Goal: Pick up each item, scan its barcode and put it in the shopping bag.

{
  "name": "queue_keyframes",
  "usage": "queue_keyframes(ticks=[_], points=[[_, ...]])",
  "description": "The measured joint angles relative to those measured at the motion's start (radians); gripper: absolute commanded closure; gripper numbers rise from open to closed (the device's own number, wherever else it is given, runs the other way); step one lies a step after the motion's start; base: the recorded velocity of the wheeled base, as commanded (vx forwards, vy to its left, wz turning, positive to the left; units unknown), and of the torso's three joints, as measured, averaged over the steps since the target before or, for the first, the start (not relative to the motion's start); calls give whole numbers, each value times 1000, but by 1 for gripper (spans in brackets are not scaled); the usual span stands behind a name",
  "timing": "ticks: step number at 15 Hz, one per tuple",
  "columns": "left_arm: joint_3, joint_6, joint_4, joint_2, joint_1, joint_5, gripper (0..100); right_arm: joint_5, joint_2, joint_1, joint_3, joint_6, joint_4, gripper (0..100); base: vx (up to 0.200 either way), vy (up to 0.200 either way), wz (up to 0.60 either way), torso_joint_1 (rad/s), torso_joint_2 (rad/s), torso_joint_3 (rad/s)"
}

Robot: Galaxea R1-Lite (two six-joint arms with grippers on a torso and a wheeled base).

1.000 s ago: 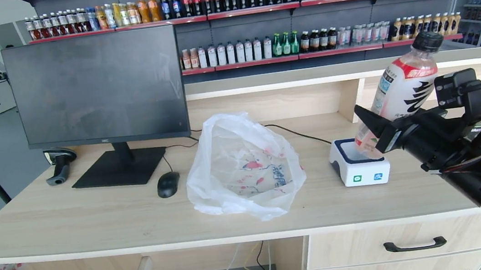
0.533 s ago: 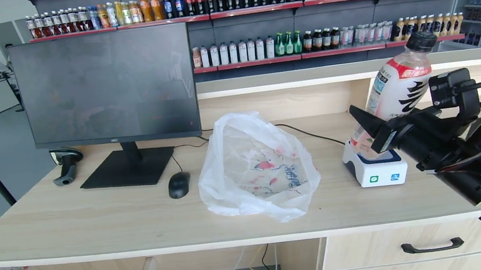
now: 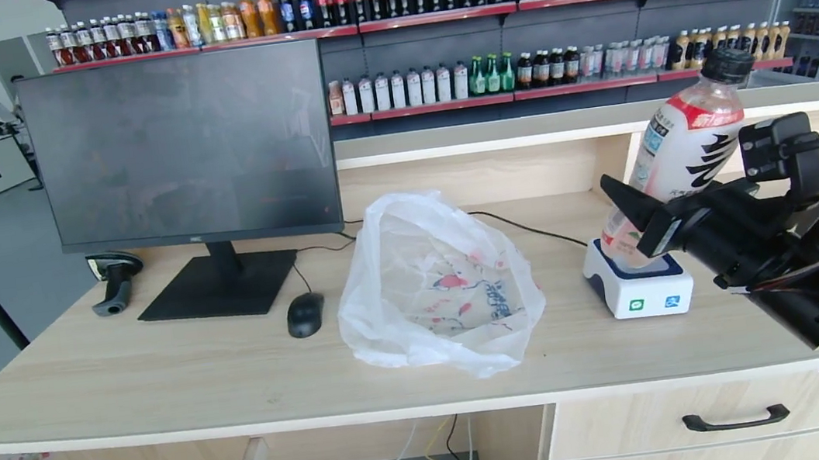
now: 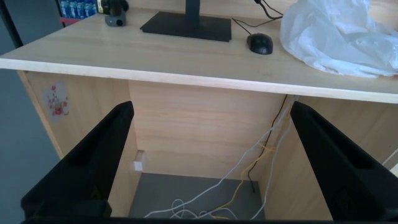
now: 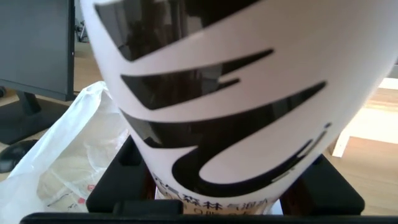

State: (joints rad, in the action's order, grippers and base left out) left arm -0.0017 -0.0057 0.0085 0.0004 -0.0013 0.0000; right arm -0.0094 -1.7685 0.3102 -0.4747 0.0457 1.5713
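**Hazards at the scan step.** Your right jaws were clamped on the lower body of the bottle (image 3: 682,142). It leaned with its dark cap uppermost and its base over the top window of the scanner (image 3: 640,297); whether base and window touched could not be told. Held so low and tilted, the bottle was probably top-heavy in the grip, so a quick swing toward the shopping bag (image 3: 436,289) could have let it pivot or slide out. If the barcode faced away from the window, you risked bagging an unread item. The bag lay slumped on the table (image 3: 162,377) between the mouse (image 3: 306,314) and the scanner, apart from both. Its film was folded over but showed a wide open mouth; a bottle lowered onto its rim might have rolled off or shoved the bag along the table. Your left jaws stood wide apart and empty in front of the table's front edge. There they gave no help in holding the bag open, but raising them straight up would have cleared that edge. **Containers.** The bottle was capped, with a pale drink showing near its base. The translucent bag showed a printed pattern, and whether anything lay inside could not be told.
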Motion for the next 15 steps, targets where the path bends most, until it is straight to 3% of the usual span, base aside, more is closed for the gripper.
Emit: queue_keyframes(ticks=[2,14,15], points=[[0,0,-2,0,2,0,0,-2,0,-3,0,0,2,100,0,0,600,-7,2,7],[0,1,-1,0,1,0,0,1,-2,8,-4,0,-1,100,0,0,0,0,0,0],[0,1,-1,0,1,0,0,0,-2,10,-4,0,-1,100,200,0,0,2,2,2]])
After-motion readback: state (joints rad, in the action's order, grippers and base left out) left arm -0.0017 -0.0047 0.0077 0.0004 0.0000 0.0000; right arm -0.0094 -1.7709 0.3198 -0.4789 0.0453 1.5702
